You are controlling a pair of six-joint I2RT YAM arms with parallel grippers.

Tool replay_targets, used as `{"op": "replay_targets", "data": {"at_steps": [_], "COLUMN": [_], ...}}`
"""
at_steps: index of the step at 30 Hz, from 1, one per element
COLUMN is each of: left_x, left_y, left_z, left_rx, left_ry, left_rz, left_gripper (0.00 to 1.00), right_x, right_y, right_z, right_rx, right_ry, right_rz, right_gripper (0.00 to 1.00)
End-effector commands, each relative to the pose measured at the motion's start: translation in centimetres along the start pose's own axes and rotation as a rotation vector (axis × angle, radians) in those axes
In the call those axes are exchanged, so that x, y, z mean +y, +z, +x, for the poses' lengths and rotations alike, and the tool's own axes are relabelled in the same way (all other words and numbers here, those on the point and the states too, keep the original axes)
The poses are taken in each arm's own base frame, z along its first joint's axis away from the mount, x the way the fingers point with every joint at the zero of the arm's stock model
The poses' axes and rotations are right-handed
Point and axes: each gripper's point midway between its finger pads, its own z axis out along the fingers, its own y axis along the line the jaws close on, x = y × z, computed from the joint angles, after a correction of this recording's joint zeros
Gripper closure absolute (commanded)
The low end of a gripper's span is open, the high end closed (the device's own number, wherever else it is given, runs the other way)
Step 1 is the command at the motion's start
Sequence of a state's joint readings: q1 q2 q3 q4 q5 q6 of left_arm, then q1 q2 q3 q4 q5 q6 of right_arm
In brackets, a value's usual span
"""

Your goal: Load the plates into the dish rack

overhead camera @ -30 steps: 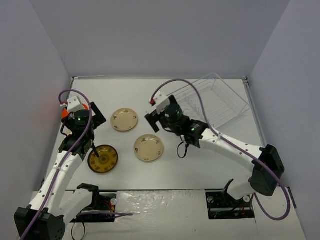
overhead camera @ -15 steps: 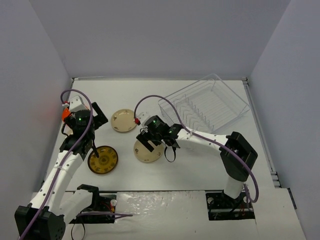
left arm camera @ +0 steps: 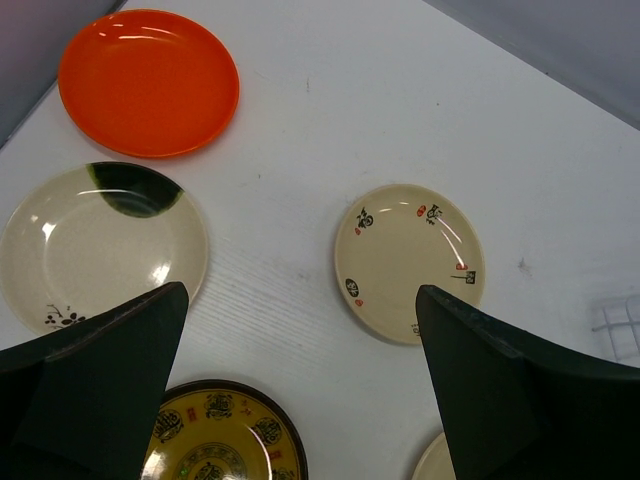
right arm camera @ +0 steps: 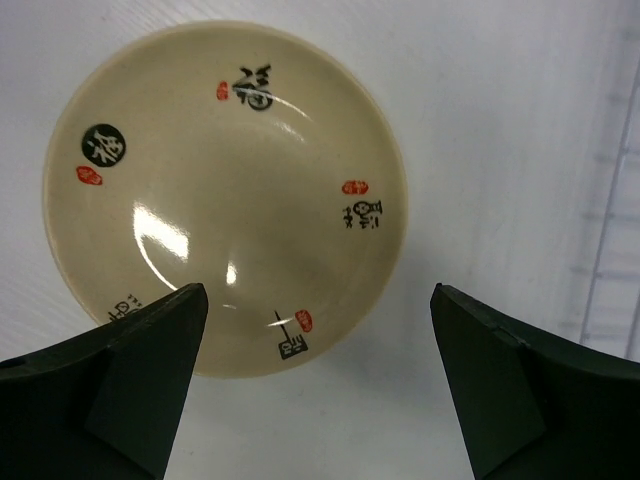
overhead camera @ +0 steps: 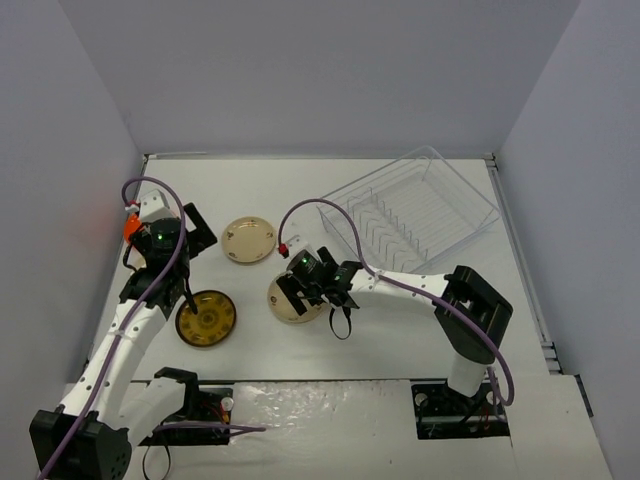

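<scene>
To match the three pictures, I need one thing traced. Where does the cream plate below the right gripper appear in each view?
Top external: cream plate just left of centre, partly hidden under the right gripper.
Left wrist: only a sliver of rim at the bottom edge, right of centre.
Right wrist: fills the middle.
Shared landmark: the dish rack, at the right edge in both wrist views.

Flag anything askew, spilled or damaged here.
Nothing spilled or broken. The visible plates lie flat on the table. Only the dish rack sits turned at an angle to the table edges, upright and empty.
</scene>
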State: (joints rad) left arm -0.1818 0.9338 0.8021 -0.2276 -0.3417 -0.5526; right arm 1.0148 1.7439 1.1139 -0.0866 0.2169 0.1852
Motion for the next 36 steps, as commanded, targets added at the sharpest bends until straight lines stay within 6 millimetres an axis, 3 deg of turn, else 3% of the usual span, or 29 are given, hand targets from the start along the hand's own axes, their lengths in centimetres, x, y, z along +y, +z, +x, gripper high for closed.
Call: {"op": "replay_targets", "data": {"at_steps": [1,9,12,21,32,35,36], "left_x": [-1.2,-1.3,-1.1,-1.1,-0.9,-0.9,-0.9], "left_y": [-0.5,-1.0,-1.1,-1.1,-1.2,-1.3,-1.3], "left_z": [-2.4,-2.5,-2.5,-2.5,-2.5,-2.6,-2.6], "left_rx": [-0.069,-0.076,-0.084,-0.082,-0.084,-0.088,-0.090], "left_ry": [-0.047,-0.056,-0.061,-0.062,-0.065,-0.068,-0.069], "left_rz": [0.053,0.071,0.068,0.068,0.060,0.062,0.061], "left_gripper": [0.03,0.03,0.03,0.03,0.03,0.03,0.03], "right_x": [-0.1,-1.4,-2.2,-1.9,-1.1,-1.4,-1.5], "right_y": [-0.5,1.7,2.2,3.3,3.6,3.4,3.4], "right_z": [-1.2,0.4,0.7,1.7,1.9,1.6,1.6], "right_rx": [-0.099,-0.063,-0.066,-0.024,-0.014,-0.029,-0.032], "right_ry": [0.261,0.395,0.500,0.537,0.533,0.537,0.537], "right_rz": [0.033,0.091,0.087,0.095,0.074,0.086,0.090], "right_gripper": [0.09,0.17,0.26,0.44,0.80,0.98,1.00]}}
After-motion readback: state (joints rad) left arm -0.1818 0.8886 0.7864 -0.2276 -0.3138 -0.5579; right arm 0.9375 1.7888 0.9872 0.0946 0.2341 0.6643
